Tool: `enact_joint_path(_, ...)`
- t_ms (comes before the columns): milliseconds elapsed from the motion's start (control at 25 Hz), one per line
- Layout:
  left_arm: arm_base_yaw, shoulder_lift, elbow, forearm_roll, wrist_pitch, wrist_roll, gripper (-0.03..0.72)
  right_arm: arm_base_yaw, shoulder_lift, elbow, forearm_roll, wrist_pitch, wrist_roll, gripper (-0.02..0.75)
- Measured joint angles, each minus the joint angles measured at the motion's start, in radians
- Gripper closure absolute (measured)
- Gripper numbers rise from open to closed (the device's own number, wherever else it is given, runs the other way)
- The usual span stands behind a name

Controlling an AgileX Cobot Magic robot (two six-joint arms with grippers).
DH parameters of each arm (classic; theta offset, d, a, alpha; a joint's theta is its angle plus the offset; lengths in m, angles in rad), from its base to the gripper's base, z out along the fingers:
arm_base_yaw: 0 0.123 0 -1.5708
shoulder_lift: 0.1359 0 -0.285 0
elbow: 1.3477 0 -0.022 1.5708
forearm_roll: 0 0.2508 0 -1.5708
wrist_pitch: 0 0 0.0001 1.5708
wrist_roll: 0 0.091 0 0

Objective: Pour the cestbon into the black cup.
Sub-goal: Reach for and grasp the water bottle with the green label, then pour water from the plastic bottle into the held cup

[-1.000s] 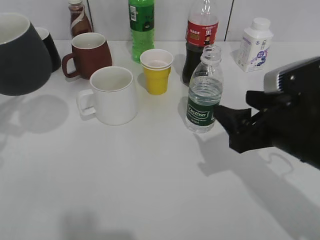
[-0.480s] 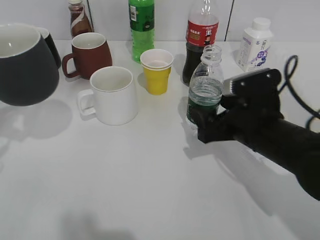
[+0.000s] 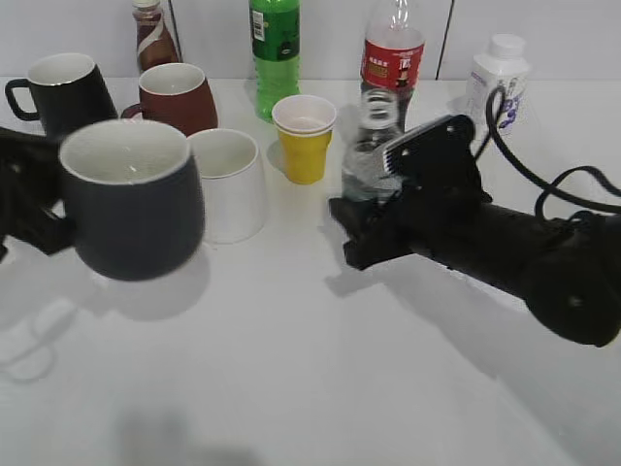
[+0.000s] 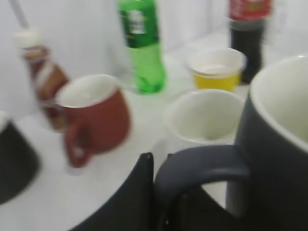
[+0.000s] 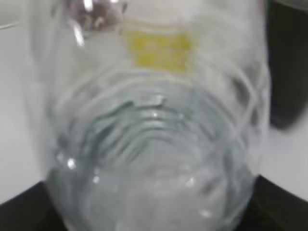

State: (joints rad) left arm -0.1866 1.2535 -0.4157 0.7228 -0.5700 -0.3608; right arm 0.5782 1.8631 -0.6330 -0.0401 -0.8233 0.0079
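The black cup [image 3: 131, 199] hangs upright above the table at the left, white inside. My left gripper [image 3: 41, 228] is shut on its loop handle [image 4: 202, 166]; in the left wrist view the gripper [image 4: 161, 166] pinches that handle, with the cup's body [image 4: 276, 144] at the right. The cestbon [image 3: 369, 146], clear and capless, stands upright at the centre. My right gripper [image 3: 354, 231] is shut around its lower half and hides the green label. The bottle [image 5: 154, 134] fills the right wrist view, with the gripper [image 5: 154, 204] at its base.
A white mug [image 3: 231, 180] stands just behind the black cup. A yellow paper cup [image 3: 304, 136], red-brown mug [image 3: 175, 92], small glossy black mug [image 3: 63, 87], green soda bottle [image 3: 275, 49], cola bottle [image 3: 391, 53] and white milk bottle [image 3: 500, 73] line the back.
My left gripper has carried the black cup rightward and nearer. My right gripper has reached the cestbon, shut on it and moved it a little to the left.
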Motion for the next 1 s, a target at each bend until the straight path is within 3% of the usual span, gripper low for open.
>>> enact_joint_path(160, -0.122, 0.0, 0.0, -0.045, 0.067, 0.0, 0.648, 0.006, -0.098, -0.005, -0.202, 0.082, -0.069, 0.279)
enact_joint_path(400, -0.235, 0.0, 0.0, -0.055, 0.077, 0.0, 0.648, 0.038, -0.233, -0.085, -0.242, 0.313, -0.329, 0.279)
enact_joint_path(640, -0.263, 0.0, 0.0, -0.084, 0.096, 0.0, 0.648, 0.12, -0.26, -0.176, -0.244, 0.386, -0.609, 0.279)
enact_joint_path(1000, -0.299, 0.0, 0.0, -0.083, 0.103, -0.001, 0.648, 0.137, -0.26, -0.207, -0.244, 0.406, -0.93, 0.279)
